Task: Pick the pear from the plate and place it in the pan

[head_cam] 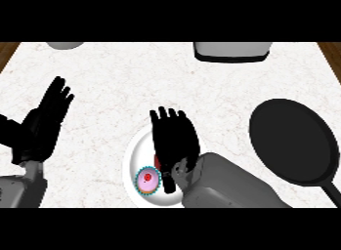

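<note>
We're at the reach-and-grab step. Our right hand (pixel 174 137) hovers flat over the round white plate (pixel 135 155), fingers straight and spread, gripping nothing. The pear itself isn't clearly visible; only a sliver of red peeks out at the hand's left edge, so we guess it sits under the palm. Just beside that, on the plate's lower left, is a small pink disc with a teal frilly rim (pixel 147 181), which we can't identify. The matte black round frying pan (pixel 294 142) lies off to the right on the pale marbled counter (pixel 130 78), handle pointing toward us. Next we'd curl the fingers round the fruit, lift, and swing right. Our left hand (pixel 41 123) rests open at the left edge.
</note>
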`<state>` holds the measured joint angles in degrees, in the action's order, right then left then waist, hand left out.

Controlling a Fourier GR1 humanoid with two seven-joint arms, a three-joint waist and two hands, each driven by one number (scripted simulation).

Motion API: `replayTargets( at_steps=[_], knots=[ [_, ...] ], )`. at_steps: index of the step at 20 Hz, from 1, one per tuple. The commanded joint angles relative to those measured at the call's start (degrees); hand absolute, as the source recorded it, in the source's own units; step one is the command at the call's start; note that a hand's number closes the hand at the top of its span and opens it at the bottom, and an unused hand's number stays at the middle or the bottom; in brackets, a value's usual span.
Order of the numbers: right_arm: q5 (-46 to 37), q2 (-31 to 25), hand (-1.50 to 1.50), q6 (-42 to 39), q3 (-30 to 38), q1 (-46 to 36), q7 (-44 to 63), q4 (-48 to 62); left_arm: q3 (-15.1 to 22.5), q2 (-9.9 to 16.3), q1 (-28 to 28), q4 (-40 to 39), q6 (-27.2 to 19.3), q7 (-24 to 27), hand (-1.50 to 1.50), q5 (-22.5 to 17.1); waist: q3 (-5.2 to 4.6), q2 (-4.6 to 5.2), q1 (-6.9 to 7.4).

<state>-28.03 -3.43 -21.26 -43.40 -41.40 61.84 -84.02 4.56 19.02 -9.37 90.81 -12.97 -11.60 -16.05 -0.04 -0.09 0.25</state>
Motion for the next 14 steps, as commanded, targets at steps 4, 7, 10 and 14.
replayTargets(
  at_steps=[4,7,10,14],
  knots=[
    [-1.6,3.3,-1.50,-2.1,-0.1,-0.9,8.9,6.7,-1.0,-1.3,-2.2,-2.9,0.5,0.8,0.00,0.4,-0.01,0.13,-0.19],
    [-4.9,2.1,-1.50,-1.7,1.8,0.1,3.1,11.6,-0.7,-1.3,1.5,0.0,0.8,1.8,0.00,1.2,0.02,0.10,0.23],
    [-4.0,3.3,-1.50,-2.6,4.1,-1.2,3.7,9.9,-1.3,-0.8,-0.8,1.9,0.7,-2.2,0.00,1.5,0.04,0.02,0.16],
    [-6.9,2.9,-1.50,-4.0,3.1,3.2,-0.2,11.4,-3.9,-0.7,-3.1,-1.6,1.8,-1.7,0.00,0.9,0.04,0.05,-0.27]
  ],
)
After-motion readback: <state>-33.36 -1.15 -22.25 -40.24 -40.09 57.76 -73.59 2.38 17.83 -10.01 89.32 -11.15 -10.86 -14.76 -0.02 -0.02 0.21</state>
